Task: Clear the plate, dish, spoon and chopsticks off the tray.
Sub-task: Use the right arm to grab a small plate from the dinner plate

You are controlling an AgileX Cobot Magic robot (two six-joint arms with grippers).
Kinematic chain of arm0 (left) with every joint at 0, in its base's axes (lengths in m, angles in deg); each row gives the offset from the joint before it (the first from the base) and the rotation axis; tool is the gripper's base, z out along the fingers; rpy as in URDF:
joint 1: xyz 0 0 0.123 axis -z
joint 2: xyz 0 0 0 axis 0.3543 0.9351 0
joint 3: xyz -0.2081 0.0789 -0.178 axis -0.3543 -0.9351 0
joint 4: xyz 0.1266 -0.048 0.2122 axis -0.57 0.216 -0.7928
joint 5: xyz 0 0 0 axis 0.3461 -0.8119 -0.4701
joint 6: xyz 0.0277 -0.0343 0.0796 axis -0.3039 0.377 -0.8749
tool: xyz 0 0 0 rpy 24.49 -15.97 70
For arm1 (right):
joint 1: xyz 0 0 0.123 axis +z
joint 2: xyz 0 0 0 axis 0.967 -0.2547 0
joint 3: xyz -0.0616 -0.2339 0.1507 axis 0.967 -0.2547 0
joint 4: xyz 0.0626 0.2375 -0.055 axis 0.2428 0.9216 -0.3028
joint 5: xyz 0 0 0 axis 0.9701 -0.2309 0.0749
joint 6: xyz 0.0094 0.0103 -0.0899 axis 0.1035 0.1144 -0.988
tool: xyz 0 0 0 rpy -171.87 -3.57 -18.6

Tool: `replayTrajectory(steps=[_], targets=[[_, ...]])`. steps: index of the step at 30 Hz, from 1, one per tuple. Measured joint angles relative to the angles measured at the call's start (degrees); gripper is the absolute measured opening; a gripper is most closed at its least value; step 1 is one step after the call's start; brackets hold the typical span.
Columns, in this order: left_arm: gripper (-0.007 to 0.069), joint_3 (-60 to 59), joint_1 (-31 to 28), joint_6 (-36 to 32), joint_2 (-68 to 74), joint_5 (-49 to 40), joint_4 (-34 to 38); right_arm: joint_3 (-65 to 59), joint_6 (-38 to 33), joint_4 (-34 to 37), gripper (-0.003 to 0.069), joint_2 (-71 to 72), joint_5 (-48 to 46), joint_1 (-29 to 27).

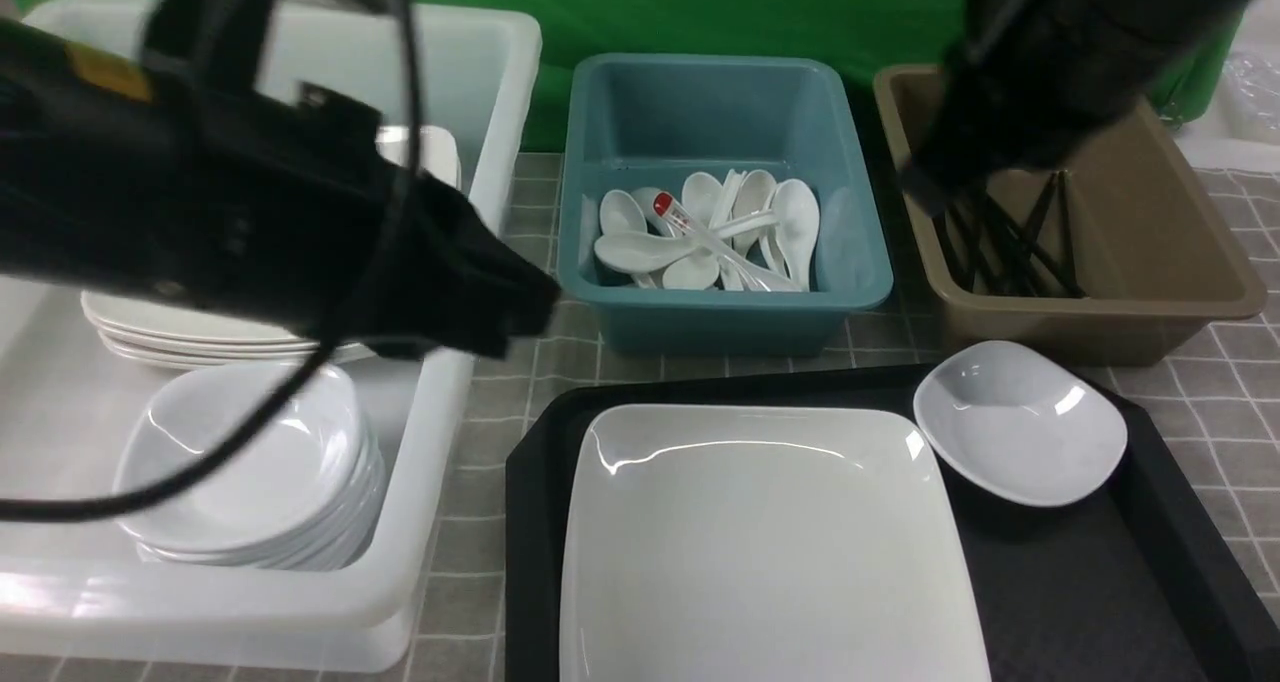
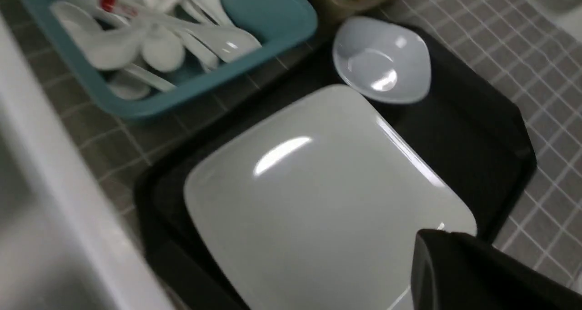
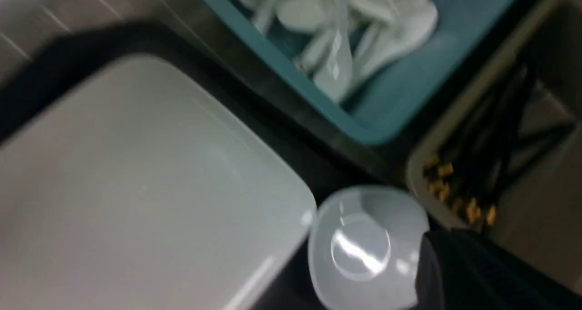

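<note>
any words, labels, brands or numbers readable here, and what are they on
No text can be read in any of the views.
Small red marks beside the red handle tip of the spoon: too small to tell whether they are writing.
No readable lettering shows on the plate, the dish, the teal tub or the brown tub.

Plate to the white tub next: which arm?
Left, I'd say: its gripper hangs between the white tub and the plate; the right arm is over by the brown tub.
</note>
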Motion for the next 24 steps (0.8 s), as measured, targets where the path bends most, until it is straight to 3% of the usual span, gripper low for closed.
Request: replayTrajectory(steps=[3,5,9,12,15,24], targets=[[0.0009,0.00,5.93,1.54,4.57,2.94,-0.58,-12.88,0.19,3.21,0.0109,3.19,3.87,-7.24],[0.0009,0.00,8.32,1.82,7.15,5.14,-0.70,-19.47,0.32,4.97,0.0206,3.80,9.52,-10.10],[0.0009,0.00,9.83,1.86,11.02,7.42,-1.63,-32.45,0.32,6.57,0.0419,2.68,25.20,-12.56],[0.0009,0.00,9.83,1.86,12.14,7.97,-2.61,-36.50,-0.24,6.78,0.0492,1.11,30.53,-12.56],[0.0009,0.00,9.83,1.86,12.82,8.81,-4.26,-39.75,-0.94,6.57,0.0531,-2.99,35.97,-12.56],[0.0009,0.00,9.83,2.44,12.82,8.70,-8.14,-40.33,-0.12,3.36,0.0536,-9.88,41.22,-12.74]])
